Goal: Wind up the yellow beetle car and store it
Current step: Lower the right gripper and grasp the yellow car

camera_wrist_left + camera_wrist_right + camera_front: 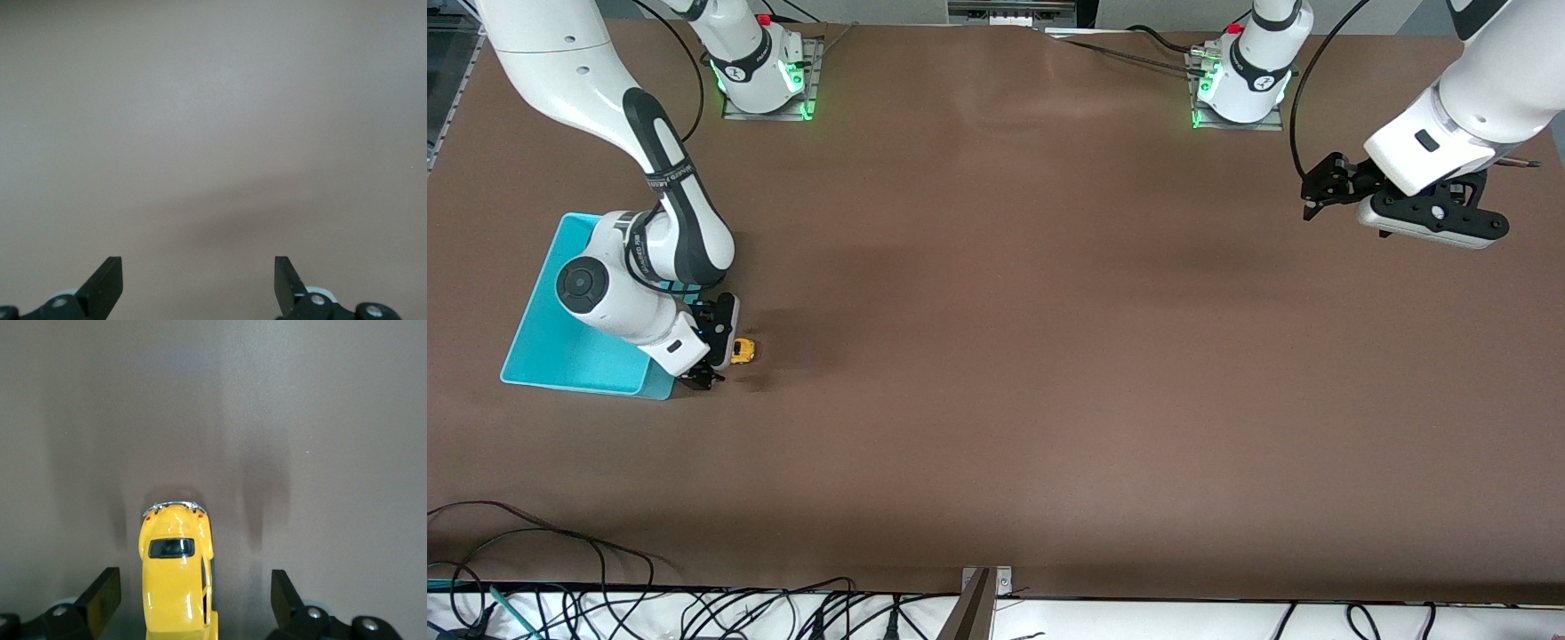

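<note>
Your right end effector (189, 603) is low over the bench (1049, 356), fingers spread wide with the yellow beetle car (176, 577) between them; in the right wrist view neither finger (103, 597) touches the car body, and a clear gap shows on each side, so record it as about to grasp, not yet grasping. The car sits on its wheels on the bench, its chrome bumper end pointing away from the wrist camera. In the front view the car (743, 350) shows just beside the right end effector (716, 356), on the brown surface and outside the turquoise bin (560, 347). The bin lies flat at the right arm's end of the bench, just beside the car, with the right arm's wrist and forearm hanging over its corner. Your left end effector (1316, 191) waits in the air over bare bench at the left arm's end, well apart from the car and bin; the left wrist view shows its fingers (107, 283) spread with nothing between them, only bench surface below.
</note>
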